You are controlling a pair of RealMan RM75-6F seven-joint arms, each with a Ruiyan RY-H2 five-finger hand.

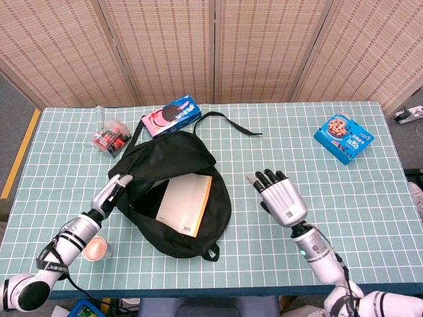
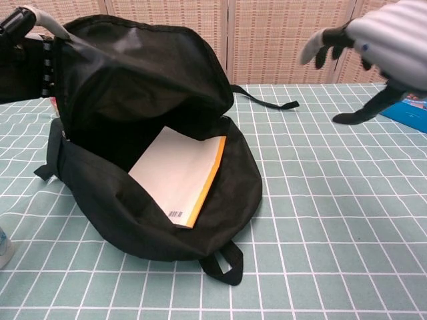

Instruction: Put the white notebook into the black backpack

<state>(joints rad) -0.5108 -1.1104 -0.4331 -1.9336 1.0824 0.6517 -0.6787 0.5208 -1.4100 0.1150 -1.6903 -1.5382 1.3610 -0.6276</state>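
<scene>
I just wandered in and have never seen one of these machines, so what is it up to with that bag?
The robot is packing a white notebook into a black backpack on the table. The notebook lies in the bag's open mouth, its near end showing. The left hand holds up the bag's upper flap at its left edge. The right hand is empty, fingers spread, hovering above the table to the right of the bag.
</scene>
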